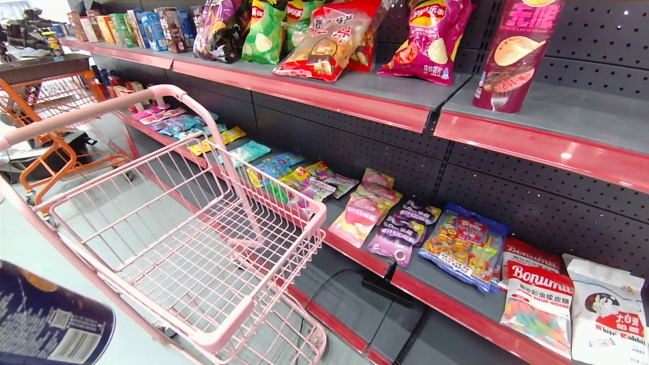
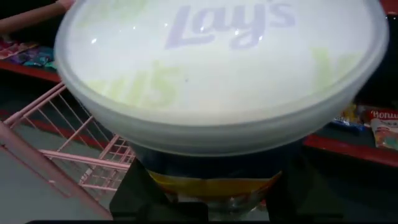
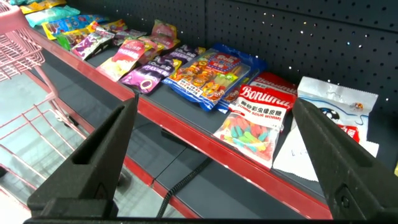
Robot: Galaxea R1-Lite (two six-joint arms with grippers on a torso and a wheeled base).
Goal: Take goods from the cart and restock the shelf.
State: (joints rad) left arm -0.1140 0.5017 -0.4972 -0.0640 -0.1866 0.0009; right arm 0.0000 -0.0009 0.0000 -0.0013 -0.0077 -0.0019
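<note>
One dark-blue cylindrical crisp can [image 1: 45, 319], seven o'clock, clamped in left claw [image 2: 211, 193]; right claw [image 3: 212, 106] apart. Advise: stand it upright beside tall maroon tube [image 1: 512, 56] on grey upper shelf [image 1: 583, 111], one o'clock.

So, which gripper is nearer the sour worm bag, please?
Right. The right gripper hangs open close to the sour worm bag; the left gripper holds the chip can on the near side of the cart.

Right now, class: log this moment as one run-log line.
left gripper: shut on can | right gripper: open, near lower shelf | cart: beside lower shelf | can not yet shelved
</note>
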